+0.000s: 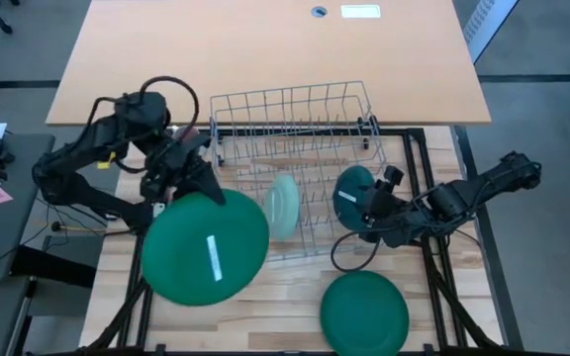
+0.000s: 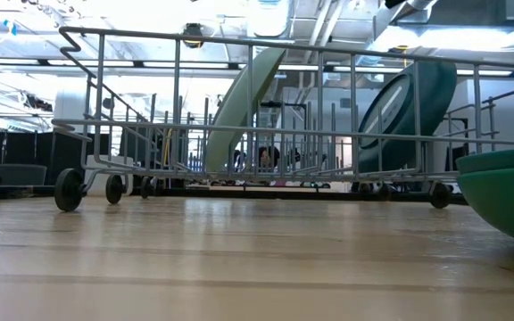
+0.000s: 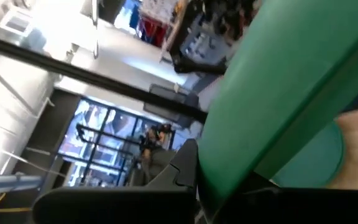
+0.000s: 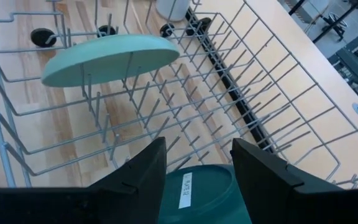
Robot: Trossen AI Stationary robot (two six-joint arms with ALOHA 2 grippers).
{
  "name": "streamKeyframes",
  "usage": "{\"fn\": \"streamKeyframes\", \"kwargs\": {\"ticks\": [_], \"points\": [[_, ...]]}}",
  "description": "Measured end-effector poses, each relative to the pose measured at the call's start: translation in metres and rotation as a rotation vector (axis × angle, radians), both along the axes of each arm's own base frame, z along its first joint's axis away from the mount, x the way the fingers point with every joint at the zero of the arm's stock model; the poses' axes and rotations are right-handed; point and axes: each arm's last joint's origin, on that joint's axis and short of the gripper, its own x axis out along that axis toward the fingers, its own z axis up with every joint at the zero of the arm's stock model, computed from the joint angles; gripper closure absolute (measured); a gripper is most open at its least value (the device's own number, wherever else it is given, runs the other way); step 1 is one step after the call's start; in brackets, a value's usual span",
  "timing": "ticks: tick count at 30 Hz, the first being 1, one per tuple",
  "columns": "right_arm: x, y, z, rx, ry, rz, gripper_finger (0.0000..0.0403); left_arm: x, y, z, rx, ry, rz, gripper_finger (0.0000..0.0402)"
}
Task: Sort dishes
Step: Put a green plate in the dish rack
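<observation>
A large dark green plate (image 1: 206,247) is held above the table's left side by my left gripper (image 1: 181,186), which is shut on its far rim. A pale mint plate (image 1: 282,206) and a dark teal plate (image 1: 352,193) stand on edge between the tines of the wire rack (image 1: 295,119). Both lean, as the low view shows. My right gripper (image 4: 197,171) is open just over the teal plate (image 4: 197,193), one finger on each side of it. I cannot tell whether they touch. Another large green plate (image 1: 364,311) lies flat on the table near the front edge. My left gripper pinches the large green plate's rim (image 3: 229,168) between its two fingers, coming from the table's far left. The plate's face (image 1: 206,247) is turned mostly upward, and the plate is lifted clear of the table. My own fingers hide the exact place of contact.
The wheeled rack (image 2: 266,134) fills the table's middle and far part, and its upright tines (image 4: 166,106) stand close together. A whitish mug (image 4: 171,7) sits past the rack's far-left corner. Bare wood (image 1: 275,307) lies between the two large plates.
</observation>
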Motion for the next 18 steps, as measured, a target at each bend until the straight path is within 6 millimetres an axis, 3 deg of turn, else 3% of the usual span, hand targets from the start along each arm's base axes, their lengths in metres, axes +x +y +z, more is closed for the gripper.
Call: {"fn": "streamKeyframes", "kwargs": {"ticks": [12,18], "points": [[0.009,-0.006,0.005,-0.08,0.012,0.06,0.0217,0.005,0.007,-0.003,0.167,-0.114,0.013,0.04],[0.011,-0.008,0.005,-0.101,0.025,0.066,0.0217,0.007,0.01,-0.004,0.473,-0.28,0.102,0.04]]}}
